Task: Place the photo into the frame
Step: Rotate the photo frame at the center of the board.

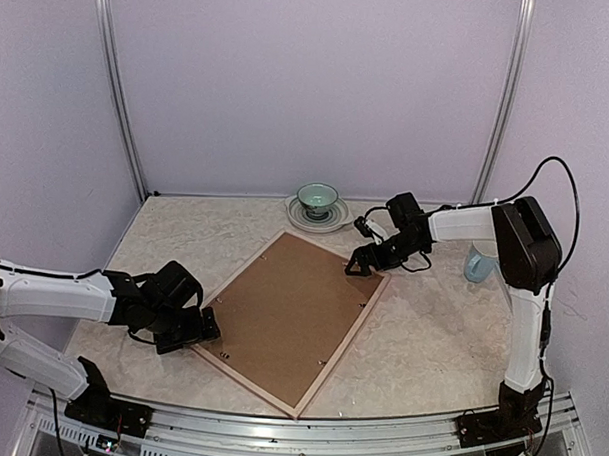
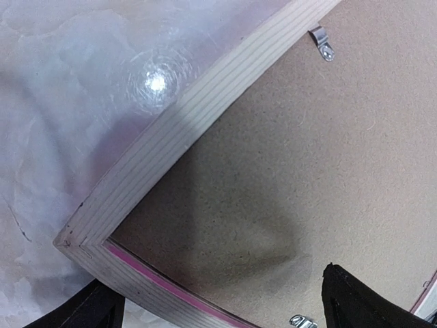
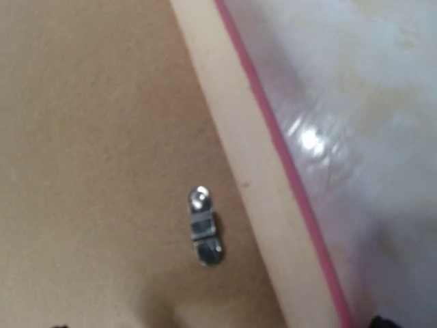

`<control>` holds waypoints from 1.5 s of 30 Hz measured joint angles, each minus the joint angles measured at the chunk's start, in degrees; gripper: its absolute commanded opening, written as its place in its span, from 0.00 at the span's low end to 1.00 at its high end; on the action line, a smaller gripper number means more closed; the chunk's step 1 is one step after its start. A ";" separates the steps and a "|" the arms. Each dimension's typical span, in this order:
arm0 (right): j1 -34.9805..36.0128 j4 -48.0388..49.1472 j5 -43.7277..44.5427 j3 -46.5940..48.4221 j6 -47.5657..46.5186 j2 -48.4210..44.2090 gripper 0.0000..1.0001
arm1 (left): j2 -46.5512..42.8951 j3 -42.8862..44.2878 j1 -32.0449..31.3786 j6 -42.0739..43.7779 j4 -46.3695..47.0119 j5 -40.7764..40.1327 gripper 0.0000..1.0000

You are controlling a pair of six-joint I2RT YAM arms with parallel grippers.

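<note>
One frame (image 2: 157,164) lies face down in the middle of the table (image 1: 431,332) — pale wood rim, a thin pink line along its edge, brown backing board (image 1: 287,312) uppermost. My left gripper (image 1: 203,328) stands wide at its left corner; my right gripper (image 1: 361,262), also wide, is at the far right edge over one metal clip (image 3: 205,225). Behind: one bowl (image 1: 317,196) on one plate (image 1: 337,225) — one pale blue cup (image 1: 478,264) to the right.

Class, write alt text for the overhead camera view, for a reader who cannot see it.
A large picture frame lies face down on a marbled table, its brown backing board up. The left gripper sits open at its left edge, the right gripper open at its far corner; a green bowl stands behind.
</note>
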 measured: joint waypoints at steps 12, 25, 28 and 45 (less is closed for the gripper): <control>2.16 5.22 2.45 -13.60 5.33 -9.16 0.95 | 3.34 1.97 4.13 3.63 0.52 -2.38 0.99; 5.64 5.42 3.23 -29.00 11.43 -21.99 0.95 | 6.62 4.20 8.07 6.49 1.77 -2.60 0.99; 5.81 5.90 3.26 -32.50 12.50 -25.00 0.96 | 8.87 6.01 8.39 7.23 2.27 -2.56 0.99; 6.27 -2.99 9.88 -40.65 18.69 -36.61 0.99 | 29.97 26.95 9.40 12.39 7.85 -1.38 0.99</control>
